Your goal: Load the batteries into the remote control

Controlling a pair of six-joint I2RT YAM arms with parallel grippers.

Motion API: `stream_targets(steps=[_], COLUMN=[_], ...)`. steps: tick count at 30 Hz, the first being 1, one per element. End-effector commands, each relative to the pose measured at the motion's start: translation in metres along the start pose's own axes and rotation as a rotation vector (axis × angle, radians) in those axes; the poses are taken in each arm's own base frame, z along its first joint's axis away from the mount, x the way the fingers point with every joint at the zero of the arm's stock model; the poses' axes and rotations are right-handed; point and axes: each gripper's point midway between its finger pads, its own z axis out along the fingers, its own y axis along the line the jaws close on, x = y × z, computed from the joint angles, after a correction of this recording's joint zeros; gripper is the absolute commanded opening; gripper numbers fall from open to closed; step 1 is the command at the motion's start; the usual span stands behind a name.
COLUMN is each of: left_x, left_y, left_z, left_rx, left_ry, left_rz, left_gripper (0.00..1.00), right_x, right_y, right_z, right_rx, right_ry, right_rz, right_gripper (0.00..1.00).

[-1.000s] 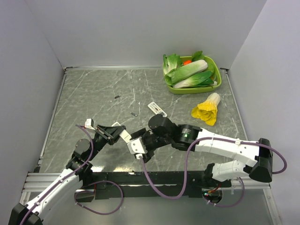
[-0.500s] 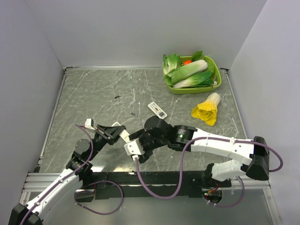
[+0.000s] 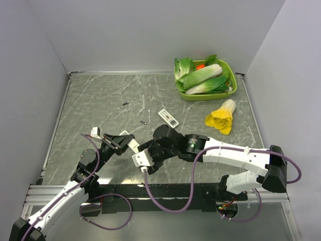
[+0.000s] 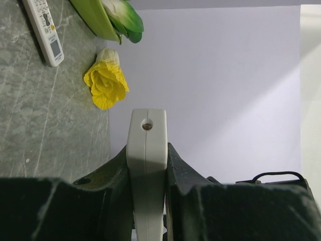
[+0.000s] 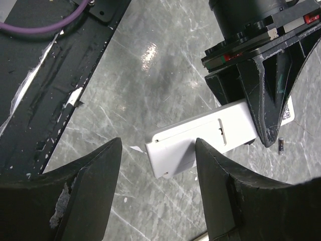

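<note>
My left gripper [image 3: 122,141] is shut on the slim white remote control [image 3: 133,145] and holds it well above the table. In the left wrist view the remote [image 4: 146,160] stands edge-on between the jaws. In the right wrist view the remote [image 5: 200,135] shows its back with the battery cover closed, and the left gripper [image 5: 266,85] clamps its far end. My right gripper [image 5: 158,150] is open, one finger on each side of the remote's free end, not touching it. It also shows in the top view [image 3: 144,151]. The small dark batteries are on the table.
A wider white remote with coloured buttons [image 3: 168,117] lies mid-table. A yellow-leafed vegetable [image 3: 220,118] and a green bowl [image 3: 230,91] of vegetables are at the back right. Small dark batteries [image 3: 143,122] lie on the table. The black base rail [image 5: 60,75] is near.
My right gripper has moved a little left towards the free end of the remote. The left gripper and the remote have stayed in place.
</note>
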Motion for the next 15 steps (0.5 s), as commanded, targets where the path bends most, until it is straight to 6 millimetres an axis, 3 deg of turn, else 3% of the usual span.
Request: stream_targets(steps=[1, 8, 15], left_x=[-0.002, 0.001, 0.017], left_y=[-0.03, -0.038, -0.049], left_z=[-0.001, -0.002, -0.001], left_rx=[0.104, 0.124, 0.151], left_ry=[-0.011, 0.005, 0.096], left_rz=[-0.017, -0.008, 0.039], left_gripper=[0.04, 0.04, 0.03], right_x=[-0.005, -0.003, -0.003], right_y=[0.013, 0.017, 0.011], right_z=[-0.001, 0.0, 0.005], right_rx=[-0.062, -0.075, -0.087], right_ry=[-0.011, -0.01, 0.008], right_rz=[0.005, 0.017, 0.017], right_gripper=[0.65, 0.65, 0.65])
